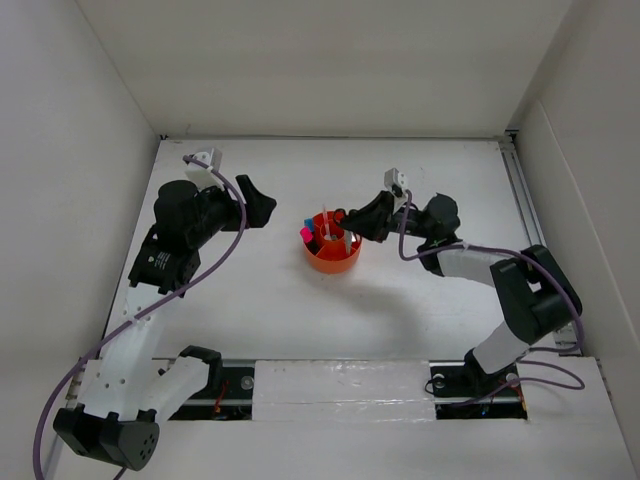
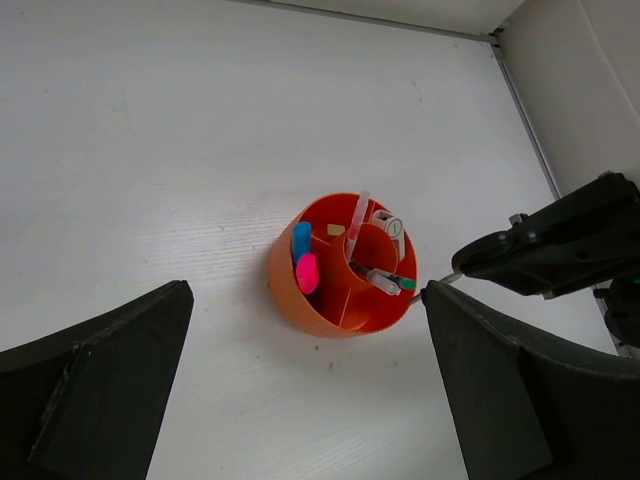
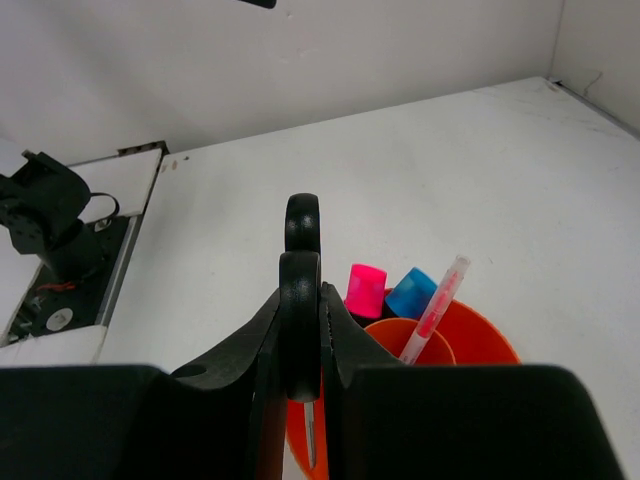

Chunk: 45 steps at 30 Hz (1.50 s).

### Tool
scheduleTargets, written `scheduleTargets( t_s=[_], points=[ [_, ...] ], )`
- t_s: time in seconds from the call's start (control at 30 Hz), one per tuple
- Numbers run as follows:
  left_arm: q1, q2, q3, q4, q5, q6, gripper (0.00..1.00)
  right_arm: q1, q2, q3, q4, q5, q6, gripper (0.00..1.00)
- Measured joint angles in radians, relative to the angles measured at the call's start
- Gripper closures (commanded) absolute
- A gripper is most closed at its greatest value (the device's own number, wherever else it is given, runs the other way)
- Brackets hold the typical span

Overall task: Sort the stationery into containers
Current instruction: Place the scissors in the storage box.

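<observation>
The round orange organizer [image 1: 332, 266] stands mid-table. It shows in the left wrist view [image 2: 290, 290] holding a blue-capped highlighter [image 2: 301, 240], a pink-capped highlighter [image 2: 307, 272], a pink pen [image 2: 357, 220] in the central cup, thin dark pens [image 2: 385, 280] and a tan eraser [image 2: 336, 230]. My right gripper [image 1: 352, 222] is shut on the black-handled scissors [image 3: 300, 300], handles up, blade tip pointing down just over the organizer's rim [image 3: 480, 335]. My left gripper [image 1: 262, 205] is open and empty, left of the organizer, its fingers [image 2: 100, 390] apart.
White walls enclose the table on the left, back and right. A metal rail [image 1: 520, 190] runs along the right edge. The arm bases sit at the near edge.
</observation>
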Motion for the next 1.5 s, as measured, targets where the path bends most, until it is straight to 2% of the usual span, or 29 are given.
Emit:
scheduleTargets(
  t_s=[0.67,0.8,0.9,1.2,1.37,1.5],
  points=[
    [0.0,0.007,-0.001,0.015,0.016,0.008,0.0,-0.008,0.114,-0.014,0.11,0.004,0.046,1.0],
    [0.0,0.013,-0.001,0.015,0.021,0.011,0.0,-0.008,0.121,-0.016,0.115,0.011,0.06,0.91],
    [0.0,0.016,-0.002,0.015,0.023,0.012,0.0,-0.008,0.121,-0.021,0.124,0.015,0.07,0.89],
    [0.0,0.016,-0.006,0.016,0.023,0.016,0.0,-0.008,0.163,-0.07,0.154,0.041,0.098,0.88],
    [0.0,0.022,-0.009,0.016,0.027,0.019,0.0,-0.008,0.2,-0.074,0.154,0.047,0.124,0.79],
    [0.0,0.027,-0.012,0.016,0.032,0.022,0.0,-0.008,0.204,-0.081,0.156,0.047,0.143,0.62]
  ],
)
